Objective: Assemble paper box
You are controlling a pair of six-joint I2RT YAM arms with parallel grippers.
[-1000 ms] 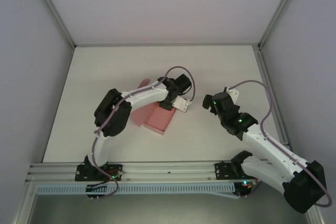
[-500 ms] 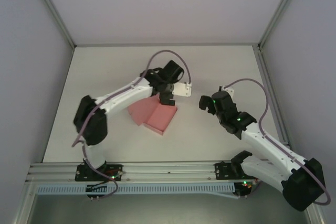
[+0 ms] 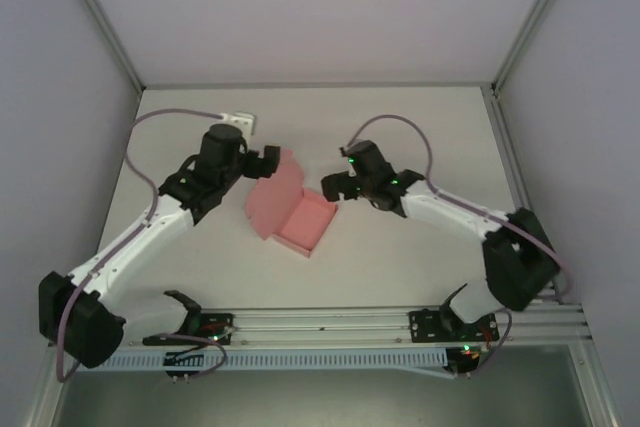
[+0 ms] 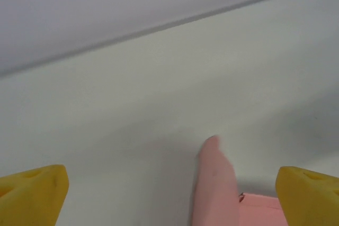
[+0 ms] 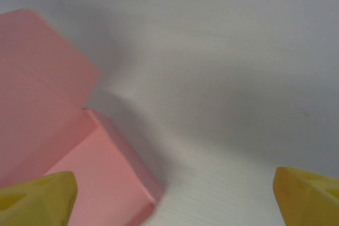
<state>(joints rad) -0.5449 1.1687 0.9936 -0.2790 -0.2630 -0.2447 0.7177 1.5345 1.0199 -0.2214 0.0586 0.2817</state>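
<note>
The paper box [image 3: 292,211] lies a little left of the middle of the white table [image 3: 420,127]. Its shallow body sits flat with one corner pointing toward the near rail [image 3: 320,325], and a broad flap [image 3: 272,190] is tilted up along its far-left edge. The left gripper [image 3: 268,158] hangs just beside that flap's upper rim, with its yellow fingertips [image 4: 33,193] spread wide and nothing between them. In the left wrist view the flap stands almost edge-on, a thin pink blade with a rounded tip, between the two pads and touching neither. The right gripper [image 3: 331,187] sits close to the box's right corner, its jaws also wide apart and empty. In the right wrist view the body's sharp right edge and side wall run diagonally between the pads, with bare table to their right. Open surface runs from the box to the back wall [image 3: 320,17] and out to both side walls. The right arm closes in on the box while the left has drawn up and back to the left, and only the box separates the grippers.
</note>
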